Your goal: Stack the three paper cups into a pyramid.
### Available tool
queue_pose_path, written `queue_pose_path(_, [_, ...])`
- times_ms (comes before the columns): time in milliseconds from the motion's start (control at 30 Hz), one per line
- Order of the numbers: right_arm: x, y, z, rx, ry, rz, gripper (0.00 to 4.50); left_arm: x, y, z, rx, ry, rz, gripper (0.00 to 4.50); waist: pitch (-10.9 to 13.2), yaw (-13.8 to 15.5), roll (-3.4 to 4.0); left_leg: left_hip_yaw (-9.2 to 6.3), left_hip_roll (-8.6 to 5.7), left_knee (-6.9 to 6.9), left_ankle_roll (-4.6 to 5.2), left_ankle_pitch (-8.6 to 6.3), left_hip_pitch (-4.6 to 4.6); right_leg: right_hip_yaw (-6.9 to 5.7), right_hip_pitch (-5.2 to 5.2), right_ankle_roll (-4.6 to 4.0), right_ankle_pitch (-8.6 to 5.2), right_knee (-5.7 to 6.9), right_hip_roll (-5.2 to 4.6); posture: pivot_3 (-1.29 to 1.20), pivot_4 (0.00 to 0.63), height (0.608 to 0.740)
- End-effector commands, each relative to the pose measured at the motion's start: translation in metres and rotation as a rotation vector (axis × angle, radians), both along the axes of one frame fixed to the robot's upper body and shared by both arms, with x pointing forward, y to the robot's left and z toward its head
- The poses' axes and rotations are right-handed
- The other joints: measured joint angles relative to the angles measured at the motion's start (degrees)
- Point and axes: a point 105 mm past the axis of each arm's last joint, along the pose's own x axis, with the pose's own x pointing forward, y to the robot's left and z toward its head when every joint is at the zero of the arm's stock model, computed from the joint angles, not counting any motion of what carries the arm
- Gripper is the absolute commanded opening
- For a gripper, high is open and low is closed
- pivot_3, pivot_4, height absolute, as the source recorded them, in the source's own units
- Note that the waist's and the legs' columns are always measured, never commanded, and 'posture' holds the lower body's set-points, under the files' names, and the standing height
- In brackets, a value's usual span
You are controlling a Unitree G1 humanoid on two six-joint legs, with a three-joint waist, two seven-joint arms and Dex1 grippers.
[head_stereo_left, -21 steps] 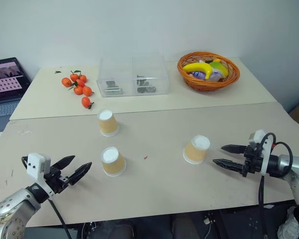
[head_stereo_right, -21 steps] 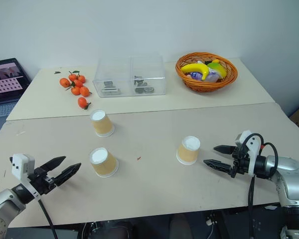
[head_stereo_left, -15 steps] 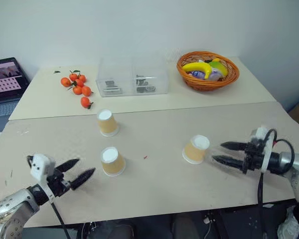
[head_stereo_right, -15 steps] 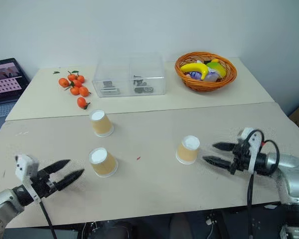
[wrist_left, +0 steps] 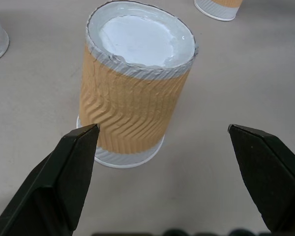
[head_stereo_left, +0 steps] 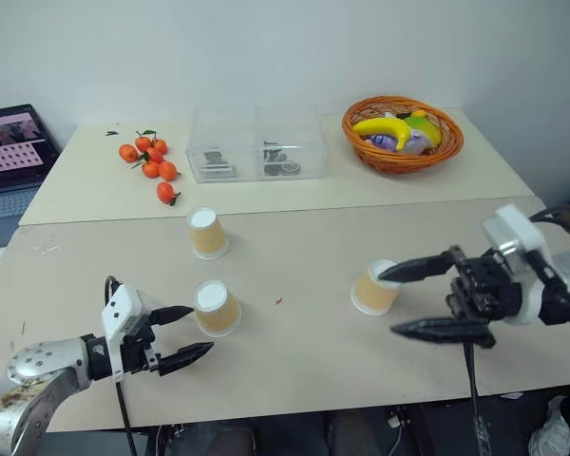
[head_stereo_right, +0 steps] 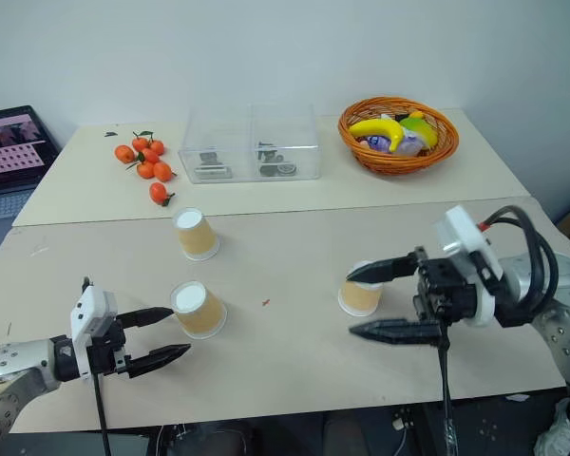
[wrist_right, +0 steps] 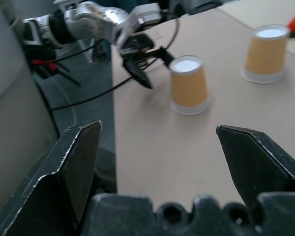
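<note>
Both jaws gape empty — three paper cups (head_stereo_left: 217, 308) apparently upright, mouths down.

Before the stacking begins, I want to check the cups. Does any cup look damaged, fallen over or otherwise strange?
All three stand upside down and apart on the table. Only the near left cup looks odd: in the left wrist view the edge of its upturned base is dented and uneven. The far cup and right cup look normal.

Even, bright indoor light is falling from overhead, casting soft, faint shadows on the table (head_stereo_left: 304, 351). The right wrist view is looking slightly blurred, perhaps from motion.
</note>
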Motion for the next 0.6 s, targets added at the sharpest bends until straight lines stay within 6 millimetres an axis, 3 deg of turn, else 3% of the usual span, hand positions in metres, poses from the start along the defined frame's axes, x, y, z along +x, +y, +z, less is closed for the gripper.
queue_pose_path(33, [0.0,0.005,0.002,0.011,-0.036,0.01,4.46,0.003,-0.004,0.004,-0.004,-0.031,-0.019,4.5,0.01,0.03,-0.02,0.0,0.0,0.01,-0.01,0.0,0.0,0.0,0.02,0.04,-0.02,0.01,0.0,0.0,0.15,0.738])
queue_pose_path(300, [0.006,0.002,-0.008,0.0,-0.019,-0.025,4.46,0.03,-0.013,0.018,-0.046,-0.142,0.041,4.5,0.01,0.14,-0.03,0.0,0.01,0.03,-0.03,0.02,0.04,-0.02,0.09,-0.1,0.07,0.03,0.02,0.0,0.15,0.738])
queue_pose_path(600, [0.009,0.0,-0.009,0.011,-0.02,-0.04,4.46,0.039,-0.022,0.022,-0.083,-0.171,0.047,4.5,0.01,0.07,-0.03,0.0,0.0,0.02,-0.03,0.02,0.06,-0.01,0.01,-0.21,0.14,0.0,0.01,0.0,0.15,0.738])
